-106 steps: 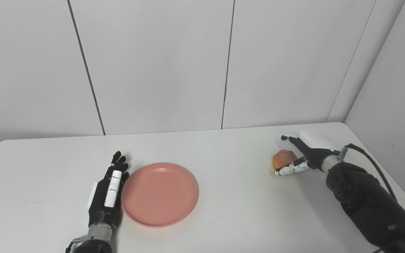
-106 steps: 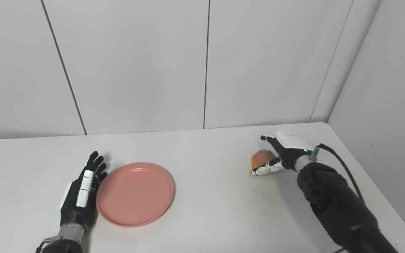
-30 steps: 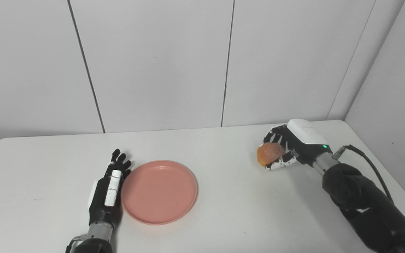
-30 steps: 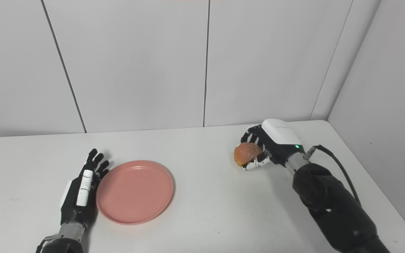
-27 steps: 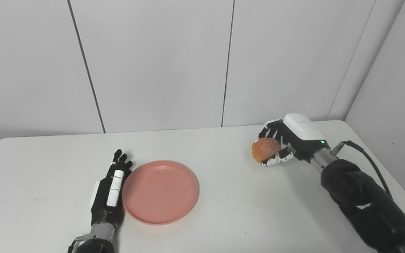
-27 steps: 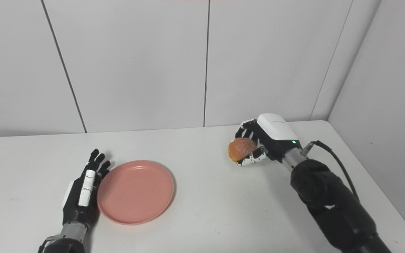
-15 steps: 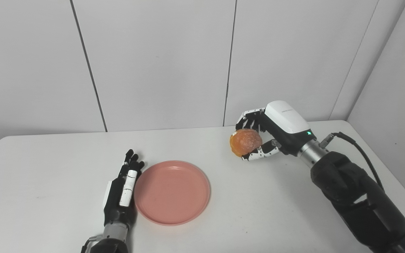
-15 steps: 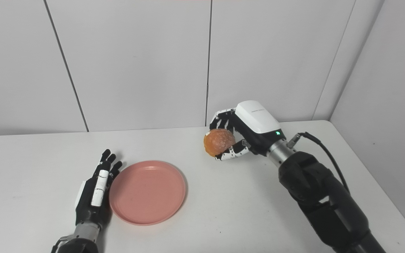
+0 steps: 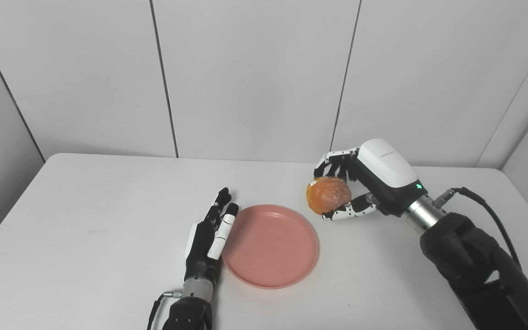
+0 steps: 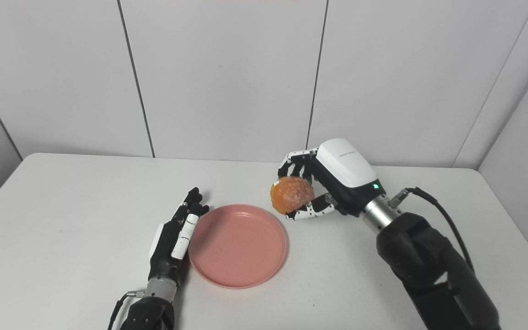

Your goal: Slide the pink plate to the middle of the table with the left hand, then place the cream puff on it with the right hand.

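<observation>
The round pink plate (image 9: 271,245) lies flat near the middle of the white table (image 9: 85,220). My left hand (image 9: 211,238) rests open on the table, fingers straight, its edge against the plate's left rim. My right hand (image 9: 365,185) is shut on the golden-brown cream puff (image 9: 328,195), held in the air just past the plate's far right rim. Fingers curl over the puff from behind and the thumb supports it from below.
Grey wall panels stand behind the table's far edge. A black cable (image 9: 484,206) loops from my right wrist. The table's right corner (image 9: 502,172) lies behind my right arm. Bare table surface stretches to the left of my left hand.
The camera has swung left. My right hand took hold of the cream puff, lifted it and carried it left to the plate's edge. My left hand has nudged the plate slightly right.
</observation>
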